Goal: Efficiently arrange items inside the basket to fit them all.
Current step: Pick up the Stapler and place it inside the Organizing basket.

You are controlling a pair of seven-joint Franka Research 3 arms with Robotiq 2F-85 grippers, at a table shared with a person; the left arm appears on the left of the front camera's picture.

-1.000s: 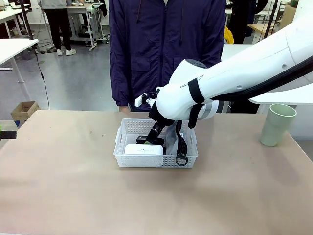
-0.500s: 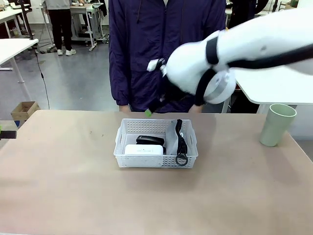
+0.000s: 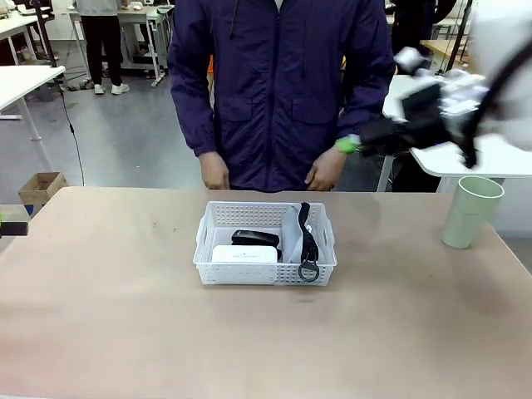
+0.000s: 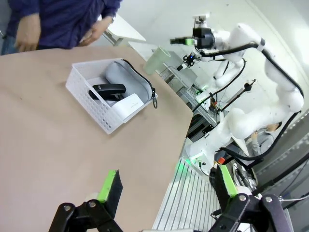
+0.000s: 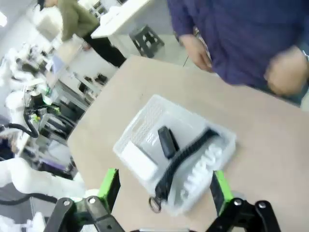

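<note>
my right tool (image 5: pixel 164 191), high above the desk (image 3: pixel 125 316), is wide open and empty; my left tool (image 4: pixel 166 188) likewise. the cup (image 3: pixel 470 212) stands outside the basket (image 3: pixel 266 274).

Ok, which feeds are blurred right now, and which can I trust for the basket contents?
Front view: the right gripper is smeared by motion, but the basket and pale green cup are sharp. Right wrist view: whole frame soft with motion blur, the print on the pouch barely readable. Left wrist view: crisp though tilted; the stapler reads clearly.
</note>
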